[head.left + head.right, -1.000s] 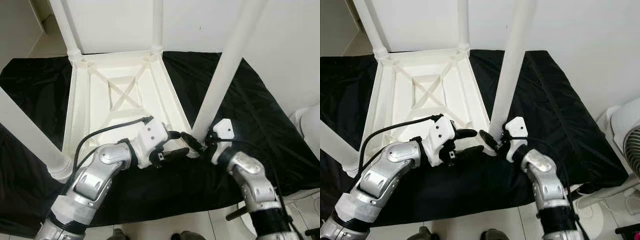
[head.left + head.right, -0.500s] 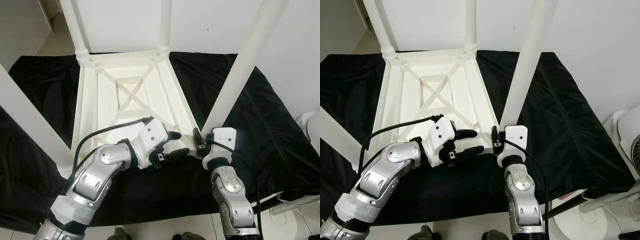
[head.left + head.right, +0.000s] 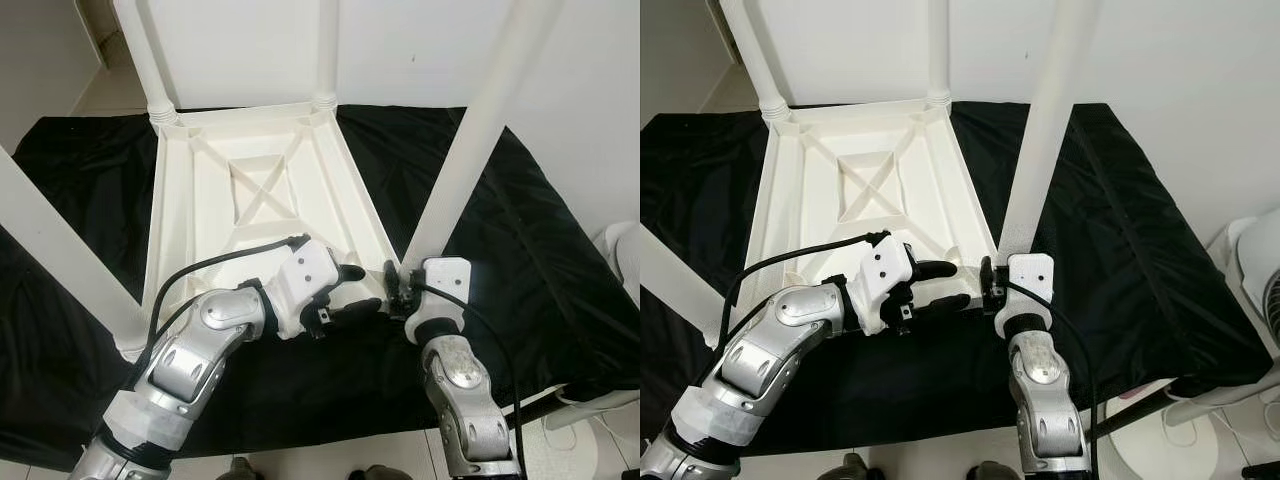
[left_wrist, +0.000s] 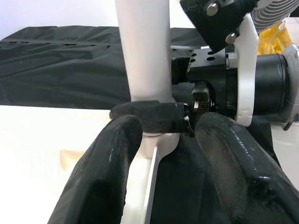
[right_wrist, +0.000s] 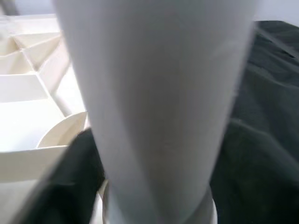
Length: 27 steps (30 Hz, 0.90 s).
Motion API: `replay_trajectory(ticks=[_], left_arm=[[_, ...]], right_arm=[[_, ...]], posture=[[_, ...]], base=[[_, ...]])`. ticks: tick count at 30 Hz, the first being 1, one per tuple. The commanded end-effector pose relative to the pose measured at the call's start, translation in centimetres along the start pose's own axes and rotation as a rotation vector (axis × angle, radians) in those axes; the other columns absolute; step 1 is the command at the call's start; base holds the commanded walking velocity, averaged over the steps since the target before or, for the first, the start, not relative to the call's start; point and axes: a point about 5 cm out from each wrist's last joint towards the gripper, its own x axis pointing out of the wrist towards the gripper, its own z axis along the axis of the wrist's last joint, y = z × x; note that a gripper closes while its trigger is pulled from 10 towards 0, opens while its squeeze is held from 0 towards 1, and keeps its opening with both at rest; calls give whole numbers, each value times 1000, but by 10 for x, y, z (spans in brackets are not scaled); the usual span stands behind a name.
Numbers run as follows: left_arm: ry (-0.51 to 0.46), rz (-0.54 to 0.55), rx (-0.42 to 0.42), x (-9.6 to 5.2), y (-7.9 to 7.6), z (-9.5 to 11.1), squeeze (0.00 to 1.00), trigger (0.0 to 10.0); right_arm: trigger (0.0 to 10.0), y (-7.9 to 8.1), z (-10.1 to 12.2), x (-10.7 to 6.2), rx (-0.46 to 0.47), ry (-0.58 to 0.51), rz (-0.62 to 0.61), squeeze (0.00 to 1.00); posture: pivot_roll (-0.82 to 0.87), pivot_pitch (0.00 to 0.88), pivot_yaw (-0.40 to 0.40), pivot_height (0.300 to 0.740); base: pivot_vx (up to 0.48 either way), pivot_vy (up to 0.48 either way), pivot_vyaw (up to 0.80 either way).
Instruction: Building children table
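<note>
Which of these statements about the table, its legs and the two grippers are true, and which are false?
1. The table lies upside down on a black cloth. True.
2. The right gripper is closed around the base of the near right leg. True.
3. The left gripper holds that leg. False: its fingers are open, just beside the leg's base.
4. Only two legs are fitted. False: four legs stand at the corners.
5. The cloth is red. False: it is black.
</note>
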Motion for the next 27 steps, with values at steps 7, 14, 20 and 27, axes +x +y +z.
replay_trajectory(ticks=[7,14,20,27], left_arm=[[4,-28,-3,1,-3,-2,0,10000],[3,-27,-1,1,-2,-2,0,10000],[4,-22,6,1,2,-1,0,10000],[-4,-19,17,4,5,3,0,10000]], right_arm=[[10000,-17,5,-5,16,-21,217,659],[10000,-26,6,-4,-31,-14,359,0],[10000,-39,5,12,-109,11,550,0],[10000,-42,5,40,-189,43,687,0]], posture=[[-143,36,31,740],[-145,33,36,740],[-144,30,49,740],[-140,34,52,740]], base=[[0,0,0],[0,0,0],[0,0,0],[0,0,0]])
